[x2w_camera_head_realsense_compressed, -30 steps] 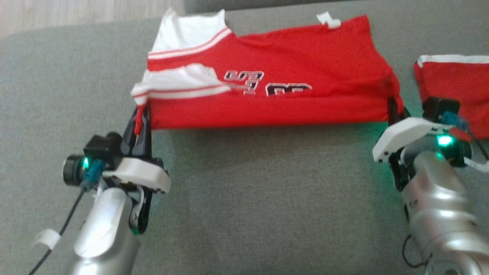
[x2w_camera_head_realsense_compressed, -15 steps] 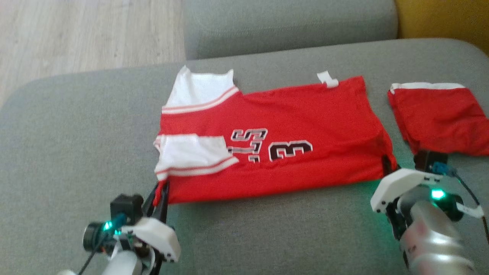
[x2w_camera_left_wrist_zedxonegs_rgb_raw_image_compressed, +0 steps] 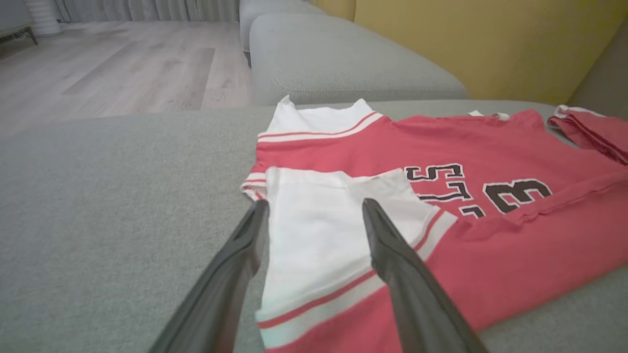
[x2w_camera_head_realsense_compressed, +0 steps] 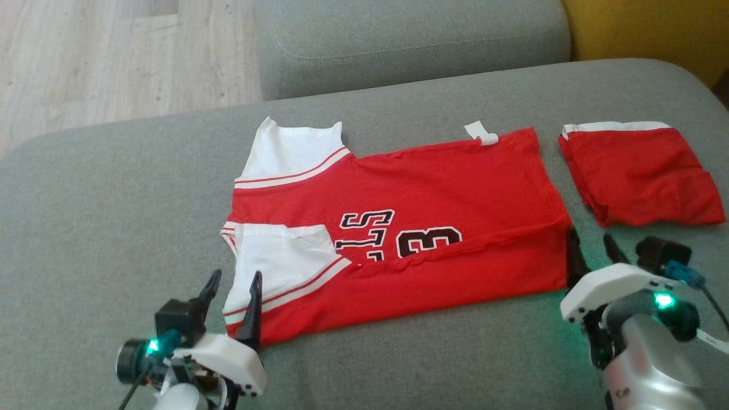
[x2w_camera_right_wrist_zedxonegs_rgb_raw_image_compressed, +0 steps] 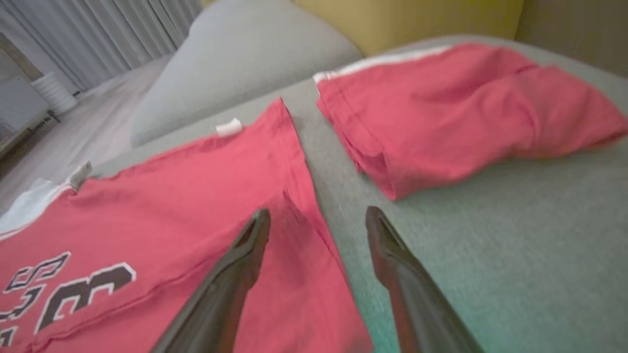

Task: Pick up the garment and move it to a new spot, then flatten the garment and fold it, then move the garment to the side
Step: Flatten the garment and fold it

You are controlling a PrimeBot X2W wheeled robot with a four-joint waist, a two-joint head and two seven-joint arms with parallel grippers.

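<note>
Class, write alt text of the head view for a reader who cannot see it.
A red and white jersey lies partly folded on a grey sofa, the left gripper and right gripper open at its near corners. A smaller folded red garment lies to its right.

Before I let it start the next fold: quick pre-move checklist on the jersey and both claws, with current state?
1. The jersey lies fully on the sofa cushion, no overhang: ok.
2. Its near edge is folded over the body, crease crossing the number: ok.
3. The left claw is open, holding nothing: ok; fingers apart over the white sleeve.
4. The right claw is open, holding nothing: ok; it straddles the jersey's right edge.
5. Gap to the folded red garment: ok, cushion shows between them.
6. Hidden layers under the fold smooth: cannot tell.
</note>
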